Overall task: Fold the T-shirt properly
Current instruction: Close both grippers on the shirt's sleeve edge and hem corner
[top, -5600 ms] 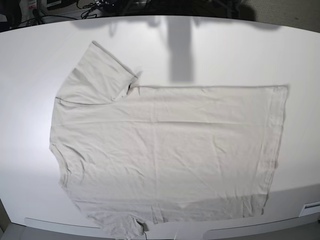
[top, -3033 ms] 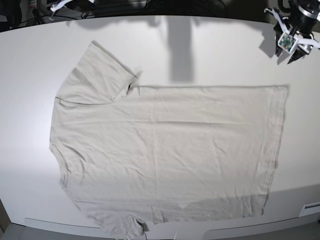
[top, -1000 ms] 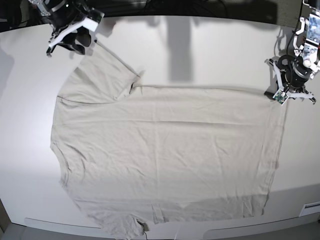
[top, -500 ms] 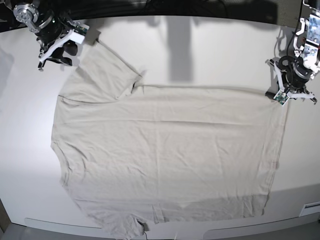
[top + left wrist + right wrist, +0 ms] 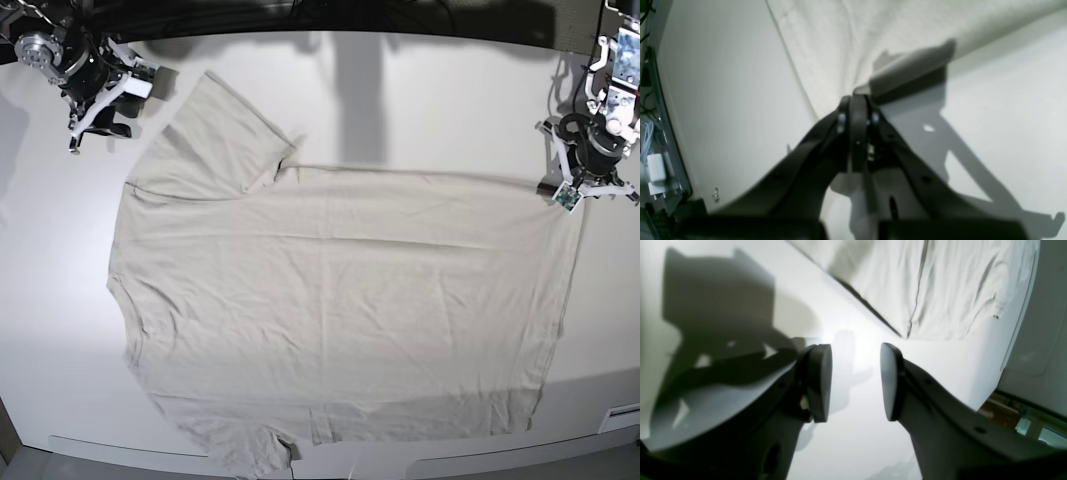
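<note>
T-shirt lengthwise across table

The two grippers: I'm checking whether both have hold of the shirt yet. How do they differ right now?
The left gripper is shut on the T-shirt, pinching its hem corner; the right gripper is open and holds nothing. The left gripper sits right at the cloth's edge, while the right gripper is over bare table, apart from the sleeve. Both sit near the shirt's far edge.

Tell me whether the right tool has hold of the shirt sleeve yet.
No: in the right wrist view the right tool is open over bare table, short of the T-shirt.
</note>
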Robot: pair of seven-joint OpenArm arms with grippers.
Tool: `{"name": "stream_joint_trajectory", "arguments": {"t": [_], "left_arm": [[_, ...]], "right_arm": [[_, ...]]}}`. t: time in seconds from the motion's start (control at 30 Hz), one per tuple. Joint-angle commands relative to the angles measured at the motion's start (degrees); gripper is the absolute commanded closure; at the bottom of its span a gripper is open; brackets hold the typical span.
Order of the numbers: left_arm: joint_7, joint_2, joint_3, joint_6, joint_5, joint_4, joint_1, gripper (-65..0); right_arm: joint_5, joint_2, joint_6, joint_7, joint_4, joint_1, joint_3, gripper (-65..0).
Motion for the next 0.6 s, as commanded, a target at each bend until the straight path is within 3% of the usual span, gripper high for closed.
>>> {"name": "stream_joint_trajectory", "arguments": {"t": [0.0, 0.23, 0.57], "left_arm": [[2.9, -0.8, 0.0, -0.7, 0.6, -0.3, 0.5, 0.0], [3.0, -0.8, -0.1, -0.7, 0.6, -0.3, 0.5, 0.0], [3.0, -0.8, -0.1, -0.7, 0.6, -0.3, 0.5, 0.0]], "right_arm": [[-0.5, 1.0, -0.6, 1.0, 0.3, 0.3, 0.4, -24.5], [-1.9, -2.8, -0.6, 1.5, -1.7, 4.8, -3.5, -24.5], [-6.2, -9.0, -0.9, -3.2, -8.7, 14.4, -13.6, -24.5]]}}
